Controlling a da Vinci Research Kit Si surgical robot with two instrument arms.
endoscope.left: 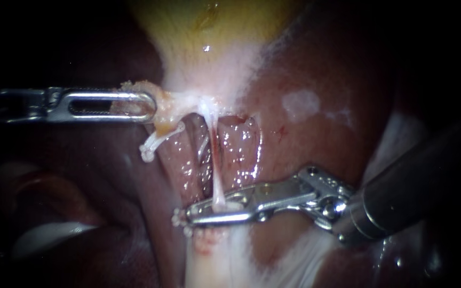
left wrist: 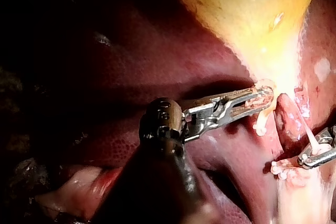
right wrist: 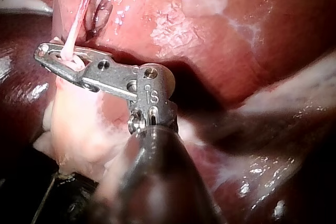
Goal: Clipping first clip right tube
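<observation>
Our left instrument (endoscope.left: 141, 105) comes in level from the left, shaft flat across the view. Its slotted jaws are clamped on the pale fringe at the neck of the gallbladder (endoscope.left: 204, 37). Our right instrument (endoscope.left: 194, 213) slants down from the right, wrist bent so its jaws lie almost level, pointing left. And there's the right tube (endoscope.left: 216, 170): a thin white strand, long axis close to vertical. It runs from the gallbladder's neck down across the liver (endoscope.left: 321, 144) and straight between those jaws. They grip it from both sides, near their tips, with small white beads (endoscope.left: 177, 218) just beyond.
</observation>
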